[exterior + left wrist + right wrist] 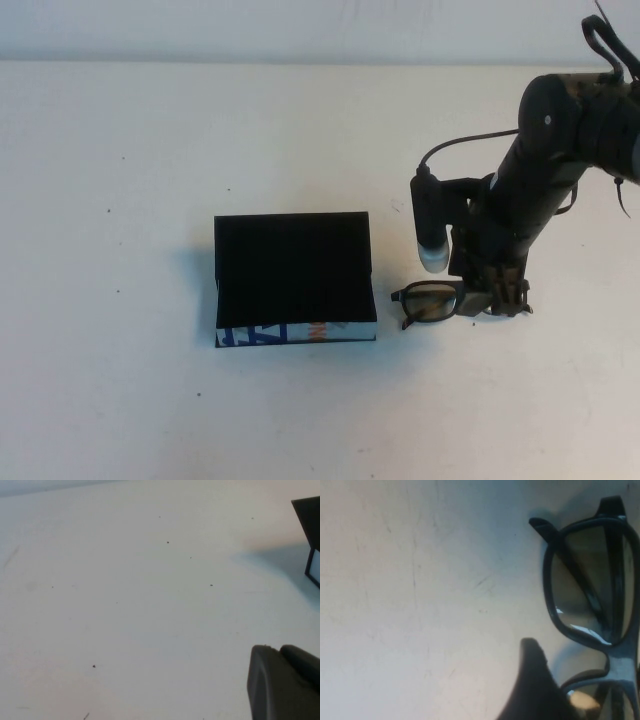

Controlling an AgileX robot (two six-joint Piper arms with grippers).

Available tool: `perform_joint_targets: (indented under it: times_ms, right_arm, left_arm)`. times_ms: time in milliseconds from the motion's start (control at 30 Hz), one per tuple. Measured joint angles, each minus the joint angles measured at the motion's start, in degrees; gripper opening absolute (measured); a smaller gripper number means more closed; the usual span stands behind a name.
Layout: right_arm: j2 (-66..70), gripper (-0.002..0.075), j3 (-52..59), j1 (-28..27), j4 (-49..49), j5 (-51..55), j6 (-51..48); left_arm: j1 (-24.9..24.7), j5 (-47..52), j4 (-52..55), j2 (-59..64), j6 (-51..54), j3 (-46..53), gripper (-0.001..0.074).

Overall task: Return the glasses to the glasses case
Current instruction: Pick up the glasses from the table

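One pair of glasses lies at the case's three o'clock, my right gripper jaws apart over it; left gripper jaws: shut.

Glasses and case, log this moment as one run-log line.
right gripper: open, down over glasses | glasses: on table, right of glasses case | case: open | left gripper: parked

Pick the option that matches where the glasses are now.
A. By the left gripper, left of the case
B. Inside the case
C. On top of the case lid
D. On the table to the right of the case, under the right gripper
D: the glasses lie on the table just right of the open case, with the right gripper down over them; the left gripper is away from both.
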Motion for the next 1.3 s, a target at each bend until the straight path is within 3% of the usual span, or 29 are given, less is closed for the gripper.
perform_joint_targets:
  times_ms: [833,1133,1300]
  right_arm:
    - [3.57,0.0382,-0.44,0.52,-3.32,0.08,-0.15]
    - [3.57,0.0382,-7.57,1.31,-3.9,3.68,0.9]
    - [3.67,0.0445,-8.23,1.58,-4.06,3.78,1.7]
  left_arm:
    - [0.0,0.0,0.0,0.0,0.0,0.0,-0.0001]
    - [0.0,0.0,0.0,0.0,0.0,0.0,-0.0001]
    - [0.0,0.0,0.0,0.0,0.0,0.0,-0.0001]
